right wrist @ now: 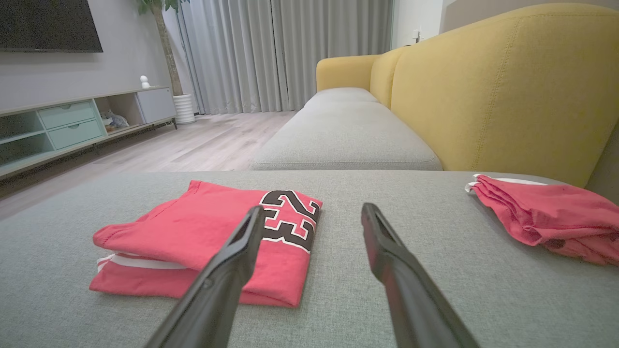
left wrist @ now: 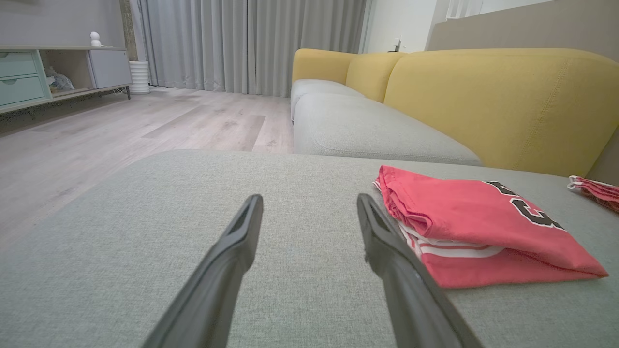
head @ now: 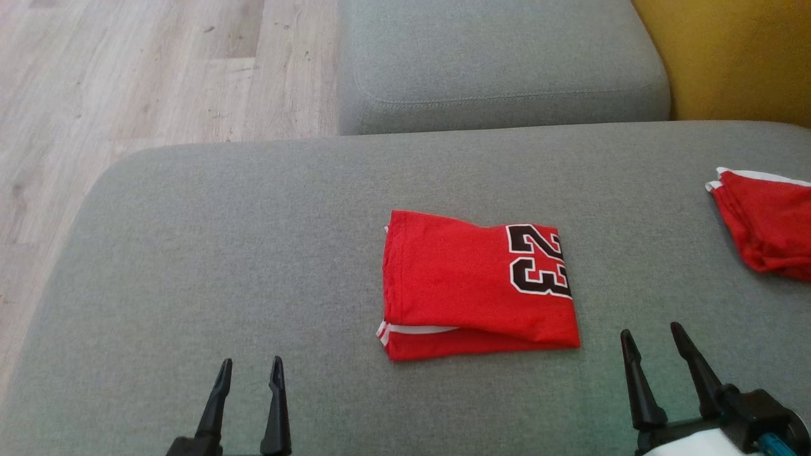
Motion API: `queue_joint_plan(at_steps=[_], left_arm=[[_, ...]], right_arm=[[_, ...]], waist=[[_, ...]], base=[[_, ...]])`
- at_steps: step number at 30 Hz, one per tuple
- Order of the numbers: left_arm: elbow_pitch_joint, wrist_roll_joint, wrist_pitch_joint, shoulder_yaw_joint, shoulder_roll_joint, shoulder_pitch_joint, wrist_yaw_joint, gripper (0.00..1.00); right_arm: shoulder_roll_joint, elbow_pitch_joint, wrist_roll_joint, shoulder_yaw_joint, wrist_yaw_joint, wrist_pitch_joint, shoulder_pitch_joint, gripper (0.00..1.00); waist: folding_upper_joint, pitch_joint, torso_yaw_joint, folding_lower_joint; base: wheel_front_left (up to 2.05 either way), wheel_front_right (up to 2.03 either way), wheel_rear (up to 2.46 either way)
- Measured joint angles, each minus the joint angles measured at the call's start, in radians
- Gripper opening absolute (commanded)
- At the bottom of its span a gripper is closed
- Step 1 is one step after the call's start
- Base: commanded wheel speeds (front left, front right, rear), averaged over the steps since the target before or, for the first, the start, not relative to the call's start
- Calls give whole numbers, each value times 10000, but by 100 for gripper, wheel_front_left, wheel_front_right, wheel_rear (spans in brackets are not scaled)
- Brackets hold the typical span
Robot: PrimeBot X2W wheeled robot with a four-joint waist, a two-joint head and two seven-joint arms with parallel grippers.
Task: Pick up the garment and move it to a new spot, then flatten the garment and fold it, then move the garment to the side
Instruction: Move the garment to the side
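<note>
A red garment (head: 475, 285) with a black "23" lies folded into a flat rectangle in the middle of the grey sofa cushion (head: 222, 253). It also lies to the right of the left wrist's fingers, red garment (left wrist: 474, 227), and left of centre in the right wrist view, red garment (right wrist: 203, 241). My left gripper (head: 250, 370) is open near the cushion's front edge, left of the garment and apart from it. My right gripper (head: 652, 335) is open at the lower right, just off the garment's right corner, with nothing between its fingers.
A second red folded garment (head: 766, 221) lies at the cushion's right edge. Behind is another grey seat cushion (head: 500, 63) and a yellow backrest (head: 735, 57). Wooden floor (head: 127, 82) runs along the left. A TV cabinet (right wrist: 72, 125) and curtains stand far off.
</note>
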Motion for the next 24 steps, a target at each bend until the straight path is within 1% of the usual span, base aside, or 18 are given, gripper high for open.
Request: queue_joint_plan(at_steps=[10, 13, 16, 17, 18, 21, 23, 24], left_arm=[[-56, 27, 0, -4, 0, -1, 90, 100], [-88, 29, 0, -6, 0, -3, 88, 100], [-211, 25, 0, 6, 0, -10, 102, 100], [-211, 25, 0, 6, 0, -10, 102, 100], [-347, 25, 0, 2, 0, -33, 128, 100], [-418, 25, 0, -36, 0, -155, 190, 100], [-468, 25, 0, -176, 2, -295, 192, 100], [-468, 25, 0, -176, 2, -295, 192, 100]], right_arm=[[25, 73, 2, -17, 0, 0, 4, 100], [69, 301, 230, -148, 0, 0, -2, 100], [142, 851, 665, -268, 0, 0, -79, 100], [142, 851, 665, -268, 0, 0, -79, 100], [150, 1463, 980, -267, 0, 2, -318, 100], [142, 2543, 1457, -255, 0, 2, -1163, 100], [138, 3212, 1868, -290, 0, 2, -1962, 100], [138, 3212, 1868, -290, 0, 2, -1962, 100]], waist=[[0, 44, 106, 0], [0, 119, 164, 0], [-1, 269, 208, 0], [-1, 269, 208, 0], [0, 399, 237, 0], [0, 631, 291, 1], [-1, 809, 334, 1], [-1, 809, 334, 1]], base=[[0, 0, 0], [0, 0, 0], [0, 0, 0], [0, 0, 0], [0, 0, 0], [0, 0, 0], [0, 0, 0], [0, 0, 0]])
